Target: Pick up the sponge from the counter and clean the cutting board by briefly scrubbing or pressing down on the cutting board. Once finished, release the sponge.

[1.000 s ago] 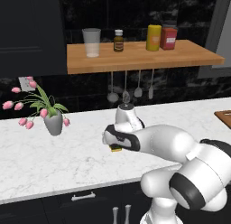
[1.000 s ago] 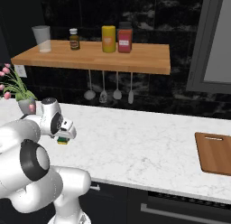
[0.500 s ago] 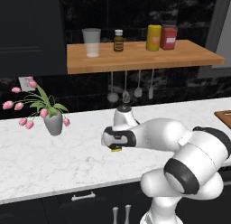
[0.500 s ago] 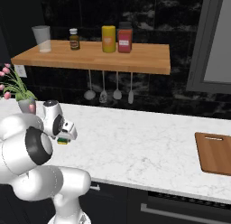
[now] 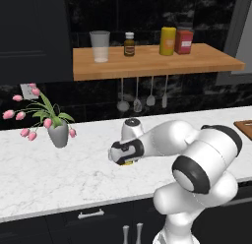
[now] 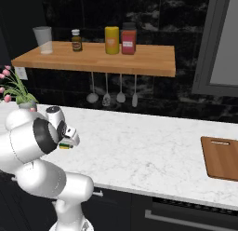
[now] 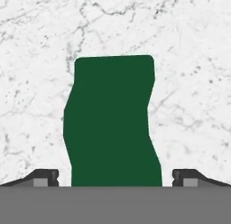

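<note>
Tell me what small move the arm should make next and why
Probably lower straight down a little, then close. In the hand view the sponge lies on the counter centred between the two open fingers, whose tips sit either side of it without touching. The gripper hangs just over it, and the cutting board waits far off.

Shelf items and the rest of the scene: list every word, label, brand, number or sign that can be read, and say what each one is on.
No text can be read in these pictures.
Small brown bottle: pale label, too small to read.
Yellow container: darker label patch, blurred.
Red container: white label, blurred.
Glass, sponge, cutting board and counter: no markings.
</note>
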Available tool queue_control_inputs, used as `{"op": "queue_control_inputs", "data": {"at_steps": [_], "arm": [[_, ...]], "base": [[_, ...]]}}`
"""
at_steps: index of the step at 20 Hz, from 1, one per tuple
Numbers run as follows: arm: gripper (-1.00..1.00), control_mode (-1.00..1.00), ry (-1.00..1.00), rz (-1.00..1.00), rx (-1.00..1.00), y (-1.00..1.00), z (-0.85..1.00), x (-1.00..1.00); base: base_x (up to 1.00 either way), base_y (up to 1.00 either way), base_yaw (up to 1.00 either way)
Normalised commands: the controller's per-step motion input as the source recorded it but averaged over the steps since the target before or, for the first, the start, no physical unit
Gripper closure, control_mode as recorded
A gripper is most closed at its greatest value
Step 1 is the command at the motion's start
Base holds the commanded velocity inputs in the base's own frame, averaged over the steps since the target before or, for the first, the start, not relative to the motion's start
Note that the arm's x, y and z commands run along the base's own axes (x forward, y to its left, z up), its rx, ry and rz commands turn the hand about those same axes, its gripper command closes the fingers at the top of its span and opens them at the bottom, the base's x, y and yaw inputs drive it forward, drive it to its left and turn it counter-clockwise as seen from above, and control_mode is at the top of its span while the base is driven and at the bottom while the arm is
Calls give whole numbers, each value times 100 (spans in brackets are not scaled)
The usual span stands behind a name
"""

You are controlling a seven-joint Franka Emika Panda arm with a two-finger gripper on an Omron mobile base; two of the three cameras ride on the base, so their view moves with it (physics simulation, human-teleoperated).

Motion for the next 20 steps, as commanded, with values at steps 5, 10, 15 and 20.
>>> {"op": "queue_control_inputs", "data": {"at_steps": [5,10,15,20], "arm": [[-100,-100,0,0,0,2,-17,16],[100,-100,0,0,0,5,-19,14],[100,-100,0,0,0,4,-7,11],[100,-100,-1,-2,0,-1,0,-6]], "base": [[0,0,0],[0,0,0],[0,0,0],[0,0,0]]}}
